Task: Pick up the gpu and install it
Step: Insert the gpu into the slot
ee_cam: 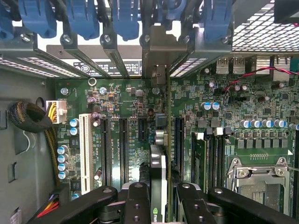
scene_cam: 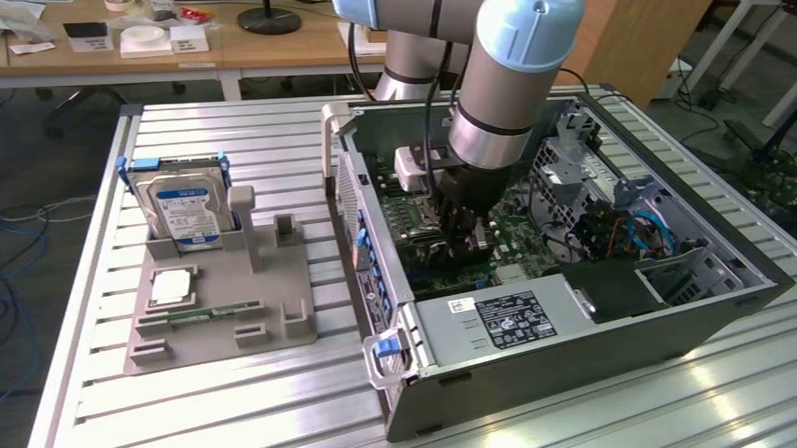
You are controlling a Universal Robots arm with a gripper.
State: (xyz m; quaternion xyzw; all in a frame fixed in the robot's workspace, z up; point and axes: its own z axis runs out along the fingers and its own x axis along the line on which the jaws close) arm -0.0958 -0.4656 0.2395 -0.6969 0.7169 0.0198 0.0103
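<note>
In the wrist view the gpu [ee_cam: 158, 175] stands edge-on between my black fingers [ee_cam: 135, 203], and its silvery bracket [ee_cam: 156, 51] reaches up to the case's rear slot openings. My gripper [ee_cam: 159, 198] is shut on the card, which hangs just over the green motherboard [ee_cam: 126, 100], in line with the long dark expansion slots [ee_cam: 124, 149]. In the exterior view the gripper [scene_cam: 464, 241] is lowered deep inside the open computer case [scene_cam: 585, 336], over the motherboard [scene_cam: 524, 238]. There the arm hides most of the card.
On the exterior view's left, a grey fixture [scene_cam: 268, 299] holds a blue-labelled hard drive [scene_cam: 185, 210], a processor chip [scene_cam: 171, 287] and a memory stick [scene_cam: 200, 315]. Inside the case are the power supply [scene_cam: 498, 322], a white slot [ee_cam: 85, 151], the processor socket [ee_cam: 257, 182], blue latches [ee_cam: 81, 16] and a cable bundle [ee_cam: 30, 116].
</note>
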